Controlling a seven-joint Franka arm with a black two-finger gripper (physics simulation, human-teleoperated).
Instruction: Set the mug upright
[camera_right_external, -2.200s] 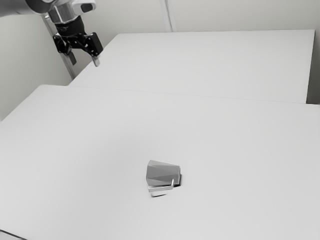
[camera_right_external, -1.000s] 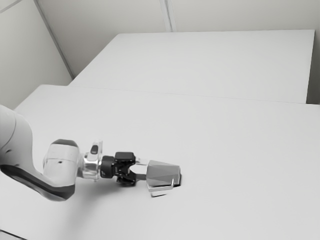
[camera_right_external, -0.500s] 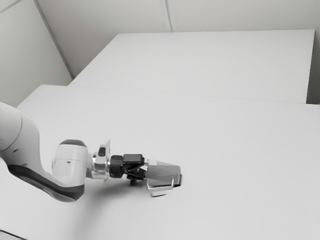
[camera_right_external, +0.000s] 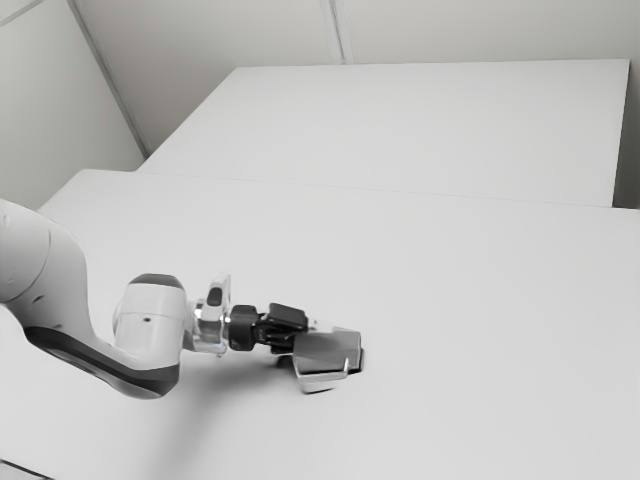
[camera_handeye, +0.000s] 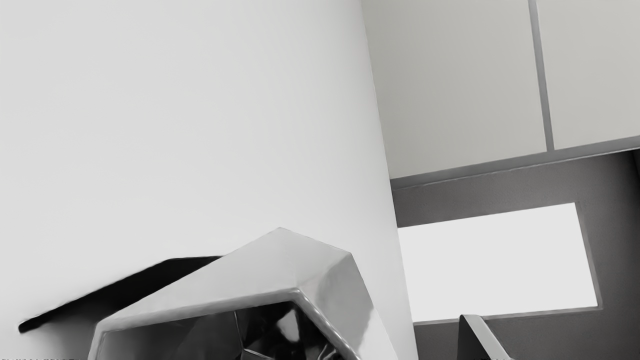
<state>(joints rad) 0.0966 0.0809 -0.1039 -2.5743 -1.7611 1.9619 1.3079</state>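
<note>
Arm (camera_right_external: 148, 322) bent low — tool (camera_right_external: 290, 322) roughly level.

Your wrist view: mug (camera_handeye: 260, 270) with its open mouth toward you — angular rim, faceted outer wall, dark inside with a few bright glints. Black shadow (camera_handeye: 125, 290) on the pale table (camera_handeye: 190, 125) just beside it. You have one finger (camera_handeye: 484, 340) in sight, off the mug's outer side, a gap between the two. Past the table's edge: light wall panels (camera_handeye: 460, 90) split by a grey strip (camera_handeye: 541, 75), then a darker wall (camera_handeye: 500, 192) — bright white rectangle (camera_handeye: 500, 265) set against it.
</note>
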